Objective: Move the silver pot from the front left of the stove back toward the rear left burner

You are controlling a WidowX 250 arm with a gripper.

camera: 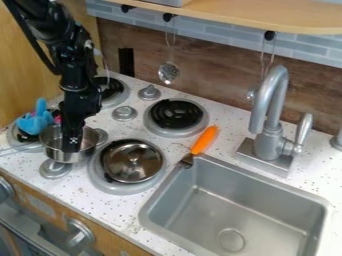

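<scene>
The black gripper [71, 143] hangs at the left over a small metal pot [52, 152], its lower end inside the rim. Whether it touches the pot I cannot tell. The pot is at the left end of the stove, with a handle toward the left edge. Close behind the pot lies a blue toy [36, 120], with a bit of pink beside it. A round metal lid [133, 161] with a knob rests on the front burner, right of the gripper. Farther right, an orange-handled utensil [204, 140] lies with its metal end at the sink's corner.
A sink [230, 210] takes up the lower right, with a grey faucet [268, 115] behind it. Two burners with black coils [177, 114] are at the back. Grey knobs [124, 113] stand between burners. A slotted ladle [168, 73] hangs from the shelf [267, 15].
</scene>
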